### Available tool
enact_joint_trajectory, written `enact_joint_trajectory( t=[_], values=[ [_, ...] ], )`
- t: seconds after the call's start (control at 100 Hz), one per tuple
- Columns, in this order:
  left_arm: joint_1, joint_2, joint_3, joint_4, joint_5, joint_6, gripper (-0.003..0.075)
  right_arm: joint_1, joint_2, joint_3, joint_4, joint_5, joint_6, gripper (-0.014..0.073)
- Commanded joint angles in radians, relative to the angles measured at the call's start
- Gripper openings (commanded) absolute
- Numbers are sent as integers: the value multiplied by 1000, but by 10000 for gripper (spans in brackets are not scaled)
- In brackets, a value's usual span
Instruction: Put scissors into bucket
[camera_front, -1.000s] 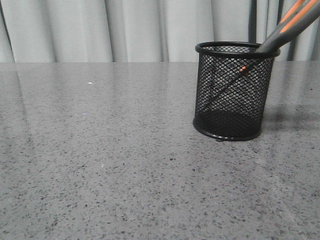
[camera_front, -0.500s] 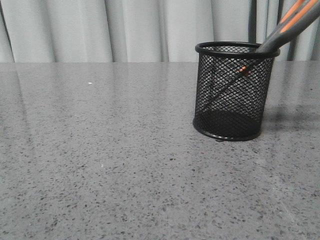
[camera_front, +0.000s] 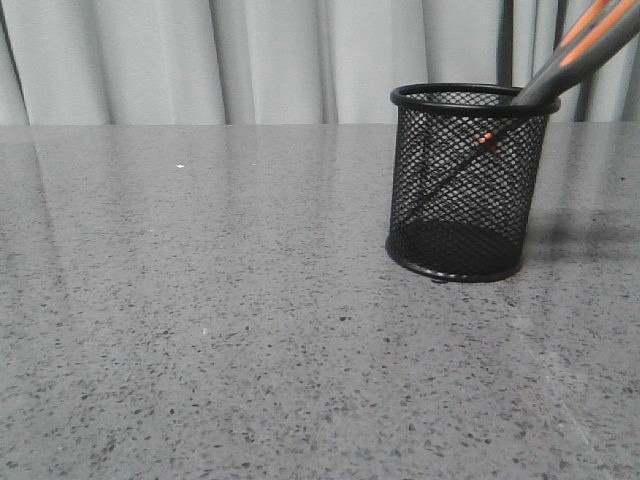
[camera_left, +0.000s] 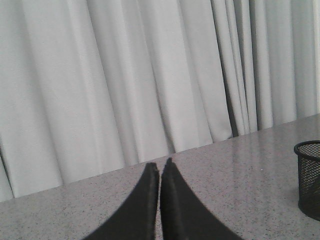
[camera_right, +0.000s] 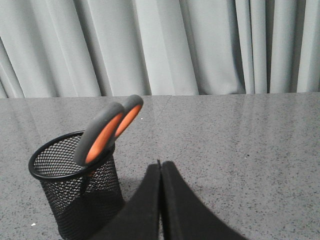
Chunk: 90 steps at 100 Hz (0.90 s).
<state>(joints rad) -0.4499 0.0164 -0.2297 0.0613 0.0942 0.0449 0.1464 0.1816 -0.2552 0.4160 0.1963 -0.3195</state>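
Observation:
The black wire-mesh bucket (camera_front: 468, 180) stands upright on the grey speckled table, right of centre in the front view. The scissors (camera_front: 580, 52) sit inside it, blades down, grey-and-orange handles leaning out over the rim to the right. In the right wrist view the bucket (camera_right: 75, 192) with the scissors' handles (camera_right: 106, 131) is beside my right gripper (camera_right: 160, 165), which is shut, holds nothing and is apart from them. My left gripper (camera_left: 160, 164) is shut and empty, far from the bucket (camera_left: 310, 177). Neither gripper shows in the front view.
The grey speckled table (camera_front: 220, 300) stretches wide around the bucket. Pale curtains (camera_front: 250, 60) hang behind its far edge.

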Motion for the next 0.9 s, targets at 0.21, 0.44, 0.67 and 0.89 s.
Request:
enact_joint_trajectory(
  t=[0.21,0.44,0.67,0.89],
  values=[
    [4,12,-26,-10,-69,-13,-20,-3,8,-28,8,-80,-6,-69],
    [7,12,-2,9,-65,-13,-20,-3,8,-28,8,-80,-6,-69],
    [185,10,115,-48,-62,-13,-20,-3,8,-28,8,-80,-6,-69],
    [349,-48,184,-93,-64,-13,-20,-3,8,-28,8,-80,-6,-69]
  ],
)
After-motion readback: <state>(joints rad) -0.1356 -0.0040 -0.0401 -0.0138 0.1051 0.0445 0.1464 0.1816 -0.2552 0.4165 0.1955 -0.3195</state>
